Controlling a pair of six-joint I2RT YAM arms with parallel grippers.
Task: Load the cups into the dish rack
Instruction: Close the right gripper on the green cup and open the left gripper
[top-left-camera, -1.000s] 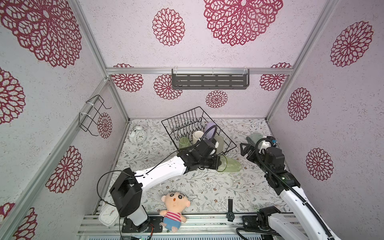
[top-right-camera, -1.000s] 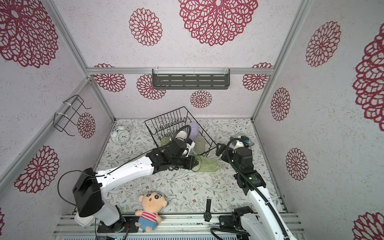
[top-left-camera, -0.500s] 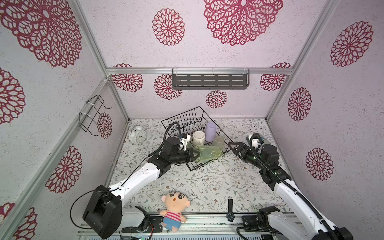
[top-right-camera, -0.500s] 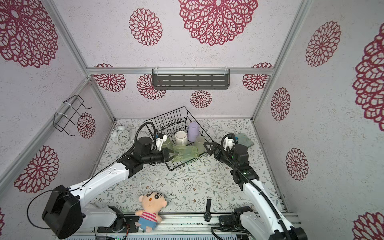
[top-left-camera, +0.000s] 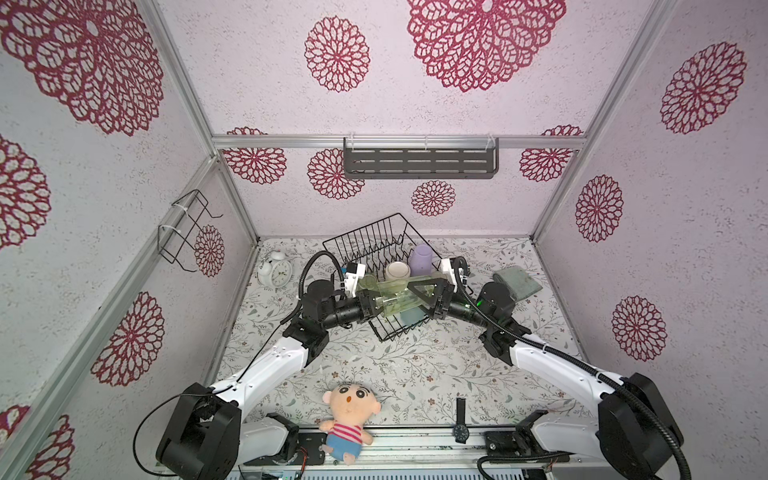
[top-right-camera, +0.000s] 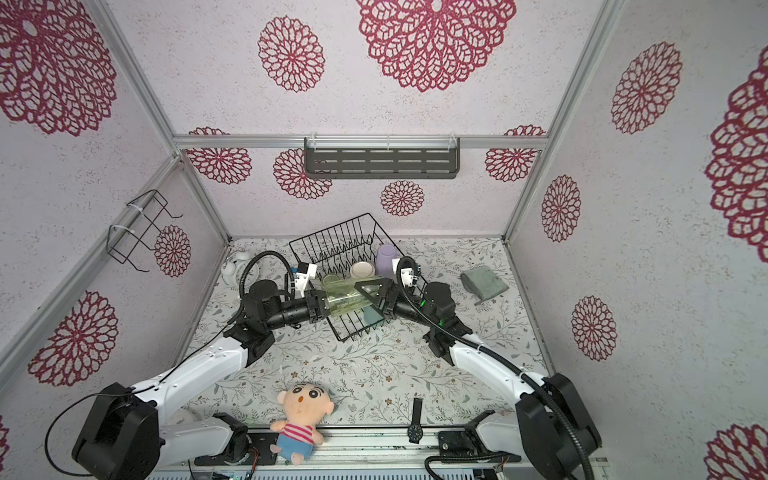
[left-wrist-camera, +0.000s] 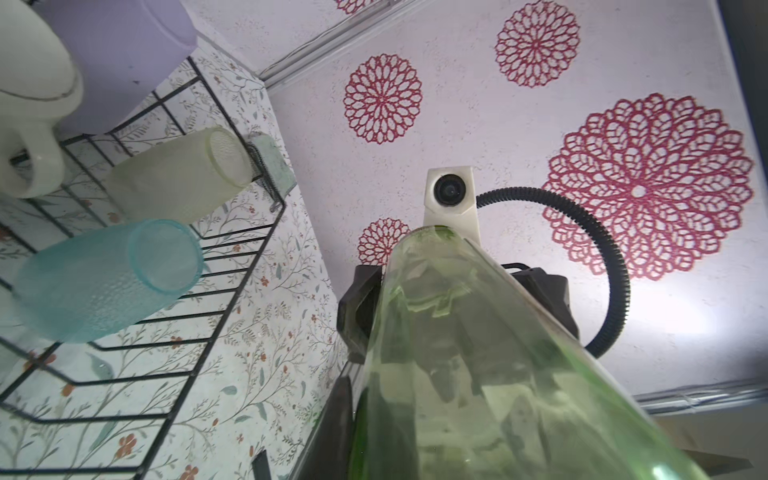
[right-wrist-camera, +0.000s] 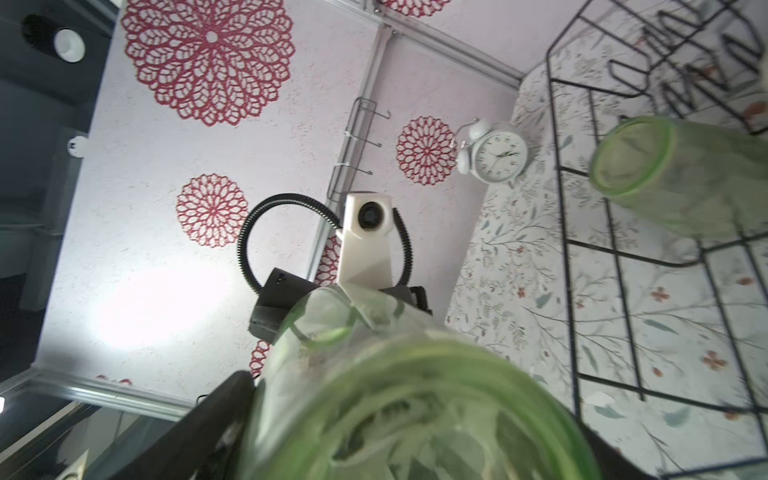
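- The clear green tapered tumbler (top-left-camera: 395, 297) hangs on its side above the near corner of the black wire dish rack (top-left-camera: 362, 227), bridging the gap between the two arms.
- The left gripper (top-left-camera: 376, 305) is pinched almost fully closed on one end of it, apparently on the thin wall.
- The right gripper (top-left-camera: 420, 291) has its jaws spread wide around the opposite end. Whether they press on it I cannot tell.
- Already in the rack are a lilac tumbler (top-left-camera: 422, 259), a white mug (top-left-camera: 397, 270), a frosted beige tumbler (left-wrist-camera: 178, 174), a teal tumbler (left-wrist-camera: 108, 278) and a second clear green tumbler (right-wrist-camera: 673, 174).
- The held cup looks light, rigid and smooth-walled, so it is probably slippery.
- Its taper could let a grip slide toward the narrow end.
- A hold across the mid-body seems safest, since a thin-wall pinch may let it swing.
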